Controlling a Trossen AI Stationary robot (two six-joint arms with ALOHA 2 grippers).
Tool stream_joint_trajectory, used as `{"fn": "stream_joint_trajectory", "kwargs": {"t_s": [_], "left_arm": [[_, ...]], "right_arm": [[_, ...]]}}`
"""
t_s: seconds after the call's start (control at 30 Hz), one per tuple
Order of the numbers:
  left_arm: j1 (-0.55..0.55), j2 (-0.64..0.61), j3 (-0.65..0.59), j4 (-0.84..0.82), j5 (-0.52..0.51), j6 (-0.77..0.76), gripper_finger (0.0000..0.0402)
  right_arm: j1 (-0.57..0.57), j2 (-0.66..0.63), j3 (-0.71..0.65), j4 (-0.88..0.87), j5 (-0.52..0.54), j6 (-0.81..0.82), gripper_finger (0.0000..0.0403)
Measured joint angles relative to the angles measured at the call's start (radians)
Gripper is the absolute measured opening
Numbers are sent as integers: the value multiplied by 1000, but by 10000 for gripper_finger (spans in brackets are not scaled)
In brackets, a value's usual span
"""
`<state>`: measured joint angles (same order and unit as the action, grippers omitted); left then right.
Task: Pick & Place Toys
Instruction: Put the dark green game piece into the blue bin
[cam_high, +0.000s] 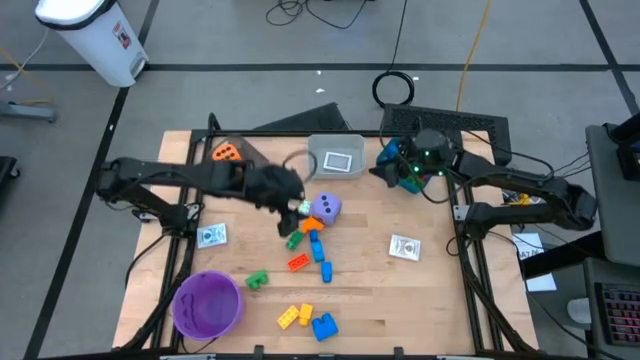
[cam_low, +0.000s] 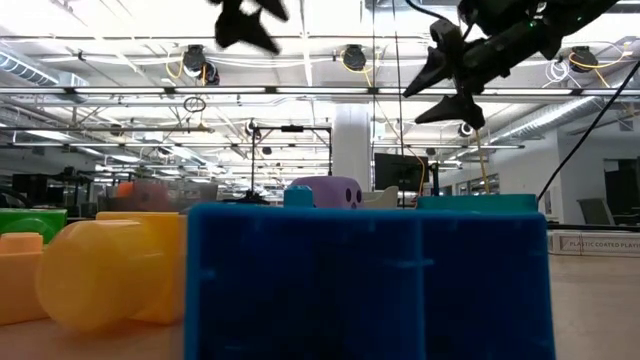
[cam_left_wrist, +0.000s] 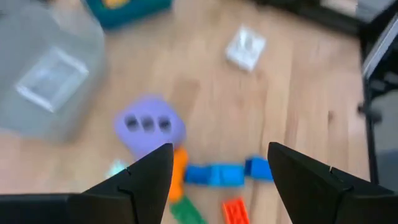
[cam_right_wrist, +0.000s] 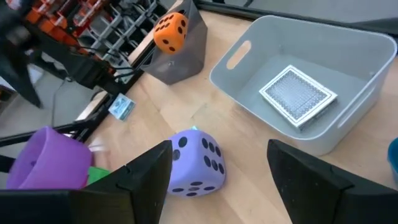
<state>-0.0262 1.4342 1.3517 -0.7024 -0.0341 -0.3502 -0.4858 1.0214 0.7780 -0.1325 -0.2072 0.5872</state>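
High view first: my left gripper hangs over the middle of the wooden table, just beside the purple die, which lies toward my right with a short run of bricks trailing from it toward the near edge. My right gripper sits farther back by the teal bin, so the left is the nearer arm. The orange die rests at the back left corner; two square cards lie apart on either side, and a third sits in the grey bin. Low view: a blue brick fills the foreground, both arms up high, with open workshop ceiling behind. Left wrist view: my fingers are spread and empty, the purple die ahead and slightly off to one side, and the blue bricks' long axis runs across the gap. Right wrist view: those fingers are also spread, holding nothing, above the same die and the grey bin.
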Motion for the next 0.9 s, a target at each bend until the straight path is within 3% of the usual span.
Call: {"fn": "stream_joint_trajectory", "kwargs": {"t_s": [0.23, 0.43, 0.7, 0.9], "left_arm": [[-71, 0, -235, 10, -16, -275, 269], [-94, 26, -401, 114, -45, -532, 269], [-123, 157, -430, 315, -40, -580, 269], [-125, 233, -430, 290, -43, -660, 269]], "right_arm": [[47, 0, 0, -14, 53, -1, 256], [50, 0, 0, -15, 54, -3, 256], [49, 0, 0, -15, 54, -5, 256], [49, 0, 0, -17, 54, 2, 256]]}}
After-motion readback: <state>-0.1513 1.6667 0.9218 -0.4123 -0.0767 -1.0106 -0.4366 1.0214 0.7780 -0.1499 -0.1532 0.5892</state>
